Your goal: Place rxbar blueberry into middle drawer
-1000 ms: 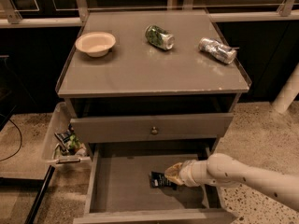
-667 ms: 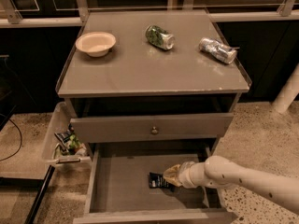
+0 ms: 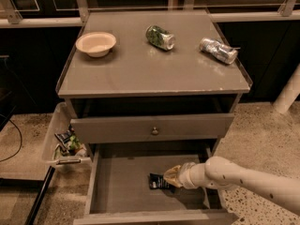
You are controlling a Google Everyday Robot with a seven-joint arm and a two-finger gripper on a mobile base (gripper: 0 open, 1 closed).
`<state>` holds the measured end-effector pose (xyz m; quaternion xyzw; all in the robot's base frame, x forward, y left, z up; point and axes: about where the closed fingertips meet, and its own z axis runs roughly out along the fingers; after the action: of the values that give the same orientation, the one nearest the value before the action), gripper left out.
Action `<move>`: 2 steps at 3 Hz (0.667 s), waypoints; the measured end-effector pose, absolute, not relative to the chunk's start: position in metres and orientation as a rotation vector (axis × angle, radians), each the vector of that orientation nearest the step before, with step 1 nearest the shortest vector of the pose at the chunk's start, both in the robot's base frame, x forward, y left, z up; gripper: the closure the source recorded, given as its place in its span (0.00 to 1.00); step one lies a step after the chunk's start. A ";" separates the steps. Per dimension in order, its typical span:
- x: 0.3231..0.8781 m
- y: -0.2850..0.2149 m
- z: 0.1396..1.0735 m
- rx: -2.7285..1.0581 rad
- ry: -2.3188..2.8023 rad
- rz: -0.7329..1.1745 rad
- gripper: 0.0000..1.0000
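Note:
The rxbar blueberry [image 3: 158,182], a dark flat bar with white lettering, lies low in the open middle drawer [image 3: 123,179], on or just above its grey floor, right of centre. My gripper [image 3: 171,177] reaches into the drawer from the right on a white arm [image 3: 243,178]. Its tan fingers [image 3: 174,173] are at the bar's right end and are partly open. The drawer is pulled far out below the grey drawer front with the round knob [image 3: 154,131].
On the cabinet top [image 3: 140,69] are a cream bowl [image 3: 95,43], a green can [image 3: 160,36] lying on its side and a crushed silver can [image 3: 218,50]. A clear bin of snack packets [image 3: 65,144] hangs at the cabinet's left. Speckled floor lies to the right.
The gripper and arm have hardly moved, with the bar still at the fingertips. Nothing on the cabinet top moved.

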<state>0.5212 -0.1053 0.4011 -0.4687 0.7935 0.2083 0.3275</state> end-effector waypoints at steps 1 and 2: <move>0.521 -0.105 0.401 -1.227 2.078 0.546 0.36; 0.521 -0.105 0.401 -1.228 2.078 0.546 0.12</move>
<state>0.5212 -0.1052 0.4011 -0.4687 0.7935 0.2084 0.3275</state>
